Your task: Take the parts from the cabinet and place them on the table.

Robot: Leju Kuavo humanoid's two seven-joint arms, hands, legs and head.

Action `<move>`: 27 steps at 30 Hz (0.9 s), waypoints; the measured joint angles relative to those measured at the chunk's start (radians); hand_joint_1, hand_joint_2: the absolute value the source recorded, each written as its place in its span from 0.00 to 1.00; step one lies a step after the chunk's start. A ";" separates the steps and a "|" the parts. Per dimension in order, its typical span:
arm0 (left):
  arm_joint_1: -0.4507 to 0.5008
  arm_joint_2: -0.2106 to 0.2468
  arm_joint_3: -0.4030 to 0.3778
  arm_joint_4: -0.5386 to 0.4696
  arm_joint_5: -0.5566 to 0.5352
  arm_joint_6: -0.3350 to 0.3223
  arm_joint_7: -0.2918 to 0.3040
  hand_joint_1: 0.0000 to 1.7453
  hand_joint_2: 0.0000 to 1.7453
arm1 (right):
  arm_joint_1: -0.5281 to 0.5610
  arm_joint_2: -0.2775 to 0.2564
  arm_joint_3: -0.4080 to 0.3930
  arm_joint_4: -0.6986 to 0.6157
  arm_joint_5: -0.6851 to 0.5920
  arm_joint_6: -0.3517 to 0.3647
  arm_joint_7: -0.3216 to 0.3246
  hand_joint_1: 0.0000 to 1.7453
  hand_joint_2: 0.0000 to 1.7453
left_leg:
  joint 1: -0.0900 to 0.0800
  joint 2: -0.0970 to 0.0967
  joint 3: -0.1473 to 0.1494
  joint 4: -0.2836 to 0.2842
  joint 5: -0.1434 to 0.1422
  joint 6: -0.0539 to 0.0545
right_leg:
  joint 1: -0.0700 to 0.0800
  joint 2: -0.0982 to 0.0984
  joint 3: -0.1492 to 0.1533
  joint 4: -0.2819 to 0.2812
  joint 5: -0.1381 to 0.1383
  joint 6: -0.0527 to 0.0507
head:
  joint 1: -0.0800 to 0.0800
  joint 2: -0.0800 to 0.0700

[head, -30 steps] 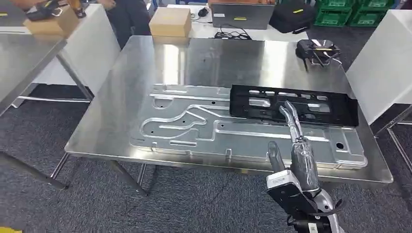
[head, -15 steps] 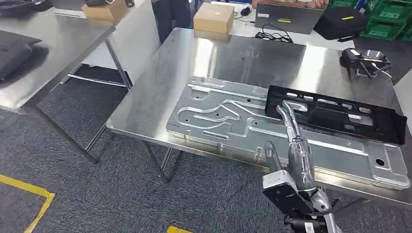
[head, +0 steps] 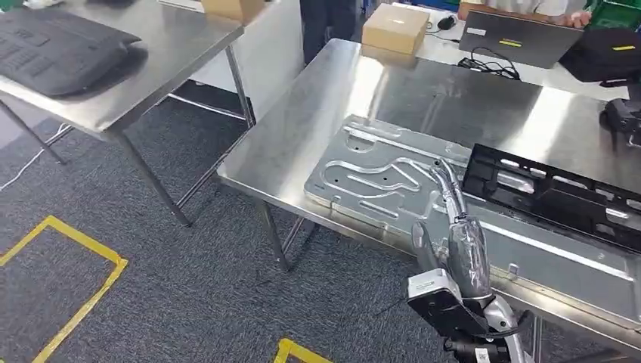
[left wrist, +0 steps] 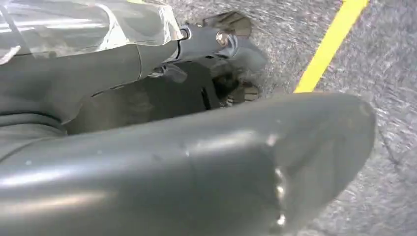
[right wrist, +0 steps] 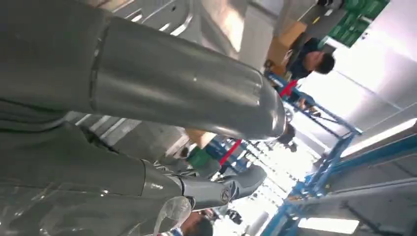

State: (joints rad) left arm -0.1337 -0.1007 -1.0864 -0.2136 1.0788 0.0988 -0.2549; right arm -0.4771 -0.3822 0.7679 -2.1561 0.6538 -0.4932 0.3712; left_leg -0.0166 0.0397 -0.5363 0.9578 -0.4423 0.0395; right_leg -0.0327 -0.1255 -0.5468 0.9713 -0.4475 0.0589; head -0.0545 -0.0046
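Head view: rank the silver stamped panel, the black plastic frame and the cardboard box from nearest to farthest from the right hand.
1. Silver stamped panel: on the table's near edge, just behind the right hand.
2. Black plastic frame: lying on the panel, off to the right.
3. Cardboard box: at the table's far edge.

Just ahead of the raised right hand's [head: 452, 242] fingers [head: 447, 185] lie a metal panel [head: 393, 178] and black frame [head: 559, 197], bare tabletop [head: 453, 98] beyond them

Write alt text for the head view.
The robot's right hand, empty with fingers extended, rises before a steel table holding a stamped metal panel with a black plastic frame lying partly on it. A second table stands to the left over grey carpet marked with yellow tape.
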 joint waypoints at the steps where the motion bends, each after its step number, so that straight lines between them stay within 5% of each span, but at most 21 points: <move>1: 0.000 0.000 0.000 0.000 0.000 0.000 0.000 0.00 0.00 | 0.000 0.002 0.000 -0.001 0.002 0.000 -0.001 0.00 0.00 | 0.000 -0.013 0.001 -0.009 0.008 0.012 | -0.002 -0.011 0.004 -0.006 0.002 0.010 | 0.000 0.000; 3: 0.000 -0.002 0.000 0.000 0.000 0.002 0.001 0.00 0.00 | 0.004 0.002 0.000 -0.001 0.003 0.000 -0.002 0.00 0.00 | 0.010 -0.032 0.008 -0.022 0.023 0.025 | -0.005 0.080 -0.019 0.051 -0.046 0.012 | 0.001 0.000; 4: 0.000 -0.002 0.000 0.000 0.000 0.002 0.002 0.00 0.00 | 0.004 0.002 -0.001 -0.001 0.004 0.000 -0.004 0.00 0.00 | 0.010 -0.039 0.005 -0.021 0.027 0.034 | -0.003 0.105 -0.055 0.134 -0.096 0.007 | 0.001 0.000; 6: 0.000 -0.002 0.000 0.000 0.001 0.002 0.002 0.00 0.00 | 0.011 0.002 0.000 0.000 0.002 0.000 -0.004 0.00 0.00 | 0.007 -0.066 0.002 -0.020 0.029 0.037 | 0.003 0.122 -0.131 0.299 -0.160 0.007 | 0.001 0.000; 7: 0.000 -0.002 0.000 0.000 0.001 0.002 0.002 0.00 0.00 | 0.011 0.002 0.000 0.000 0.001 0.000 -0.004 0.00 0.00 | 0.006 -0.079 0.001 -0.020 0.030 0.037 | 0.003 0.123 -0.146 0.329 -0.158 0.007 | 0.001 0.000; 8: 0.001 -0.002 0.000 0.000 0.001 0.002 0.002 0.00 0.00 | 0.012 0.003 0.000 0.000 -0.001 0.000 -0.004 0.00 0.00 | 0.006 -0.094 0.002 -0.019 0.030 0.036 | 0.003 0.123 -0.136 0.304 -0.132 0.006 | 0.001 0.000; 10: 0.000 -0.002 0.000 0.000 0.000 0.002 0.002 0.00 0.00 | 0.011 0.003 0.000 0.000 -0.003 0.000 -0.005 0.00 0.00 | 0.010 -0.126 0.003 -0.012 0.029 0.034 | 0.000 0.131 -0.054 0.138 -0.042 0.006 | 0.001 0.000; 11: 0.000 -0.002 0.000 0.000 0.000 0.003 0.002 0.00 0.00 | 0.011 0.003 0.000 0.000 -0.003 0.000 -0.006 0.00 0.00 | 0.012 -0.139 0.001 -0.004 0.026 0.028 | -0.005 0.159 -0.008 0.045 -0.005 0.009 | 0.001 0.000; 12: -0.001 -0.002 0.001 0.000 -0.001 0.003 0.002 0.00 0.00 | 0.012 0.003 0.000 0.000 -0.004 0.000 -0.006 0.00 0.00 | 0.005 -0.148 -0.008 0.006 0.020 0.020 | -0.009 0.206 0.005 0.013 -0.022 0.013 | 0.001 0.000; 16: -0.002 -0.001 0.000 0.000 -0.003 0.006 0.001 0.00 0.00 | 0.010 0.005 0.000 -0.001 -0.004 -0.001 -0.007 0.00 0.00 | 0.013 -0.186 -0.026 0.007 0.028 0.002 | -0.003 0.155 -0.001 0.013 -0.014 -0.012 | 0.000 0.000; 17: -0.002 0.000 0.000 0.000 -0.003 0.007 0.001 0.00 0.00 | 0.010 0.006 0.000 -0.001 -0.004 -0.001 -0.007 0.00 0.00 | 0.013 -0.158 -0.028 0.020 0.019 -0.001 | -0.006 0.140 0.001 0.012 -0.012 -0.017 | 0.001 0.000; 18: -0.002 0.000 0.000 0.000 -0.003 0.007 0.001 0.00 0.00 | 0.010 0.005 0.000 -0.001 -0.004 0.000 -0.006 0.00 0.00 | 0.007 -0.103 -0.048 0.062 -0.008 -0.010 | -0.007 0.133 0.002 0.012 -0.013 -0.023 | -0.003 0.000; 19: -0.004 0.000 0.001 0.000 -0.002 0.010 -0.004 0.00 0.00 | 0.011 0.006 0.000 -0.001 -0.004 -0.001 -0.006 0.00 0.00 | 0.011 -0.074 -0.087 0.143 -0.049 -0.019 | -0.006 0.121 0.001 0.012 -0.015 -0.025 | -0.003 0.000; 21: -0.013 0.000 0.001 0.000 -0.005 0.011 -0.007 0.00 0.00 | 0.014 0.005 0.000 -0.001 -0.005 -0.002 -0.006 0.00 0.00 | 0.014 -0.058 -0.159 0.301 -0.109 -0.027 | -0.004 0.093 0.001 0.012 -0.017 -0.028 | -0.003 0.000; 22: -0.016 0.000 0.001 0.000 -0.009 0.012 -0.006 0.00 0.00 | 0.014 0.005 0.000 -0.001 -0.005 -0.001 -0.006 0.00 0.00 | 0.015 -0.058 -0.172 0.330 -0.111 -0.028 | -0.004 0.081 0.002 0.012 -0.018 -0.028 | -0.004 0.000; 23: -0.016 0.000 0.001 0.000 -0.013 0.014 -0.005 0.00 0.00 | 0.013 0.006 0.000 -0.001 -0.006 0.002 -0.007 0.00 0.00 | 0.016 -0.057 -0.161 0.310 -0.092 -0.026 | -0.004 0.069 0.003 0.012 -0.018 -0.028 | -0.003 0.000; 25: -0.009 -0.001 -0.003 0.000 -0.025 0.020 0.001 0.00 0.00 | 0.012 0.008 0.001 -0.001 -0.009 0.008 -0.012 0.00 0.00 | 0.013 -0.036 -0.078 0.147 -0.010 -0.014 | -0.002 0.045 0.008 0.012 -0.021 -0.026 | -0.004 0.000; 26: -0.007 -0.002 -0.004 0.000 -0.030 0.022 0.004 0.00 0.00 | 0.011 0.008 0.001 -0.001 -0.011 0.010 -0.015 0.00 0.00 | 0.007 -0.002 -0.034 0.058 0.025 -0.001 | 0.000 0.034 0.011 0.011 -0.023 -0.025 | -0.003 0.000; 27: -0.006 -0.001 -0.005 0.000 -0.036 0.024 0.005 0.00 0.00 | 0.010 0.008 0.001 -0.001 -0.014 0.014 -0.017 0.00 0.00 | -0.006 0.061 -0.013 0.007 0.016 0.012 | 0.003 0.023 0.012 0.011 -0.025 -0.022 | -0.003 0.000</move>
State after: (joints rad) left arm -0.1398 -0.1018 -1.0918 -0.2140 1.0430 0.1228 -0.2495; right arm -0.4667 -0.3742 0.7691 -2.1569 0.6401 -0.4788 0.3544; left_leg -0.0229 0.1006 -0.5491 0.9648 -0.4267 0.0511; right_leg -0.0294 -0.1028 -0.5344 0.9827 -0.4727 0.0374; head -0.0580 -0.0042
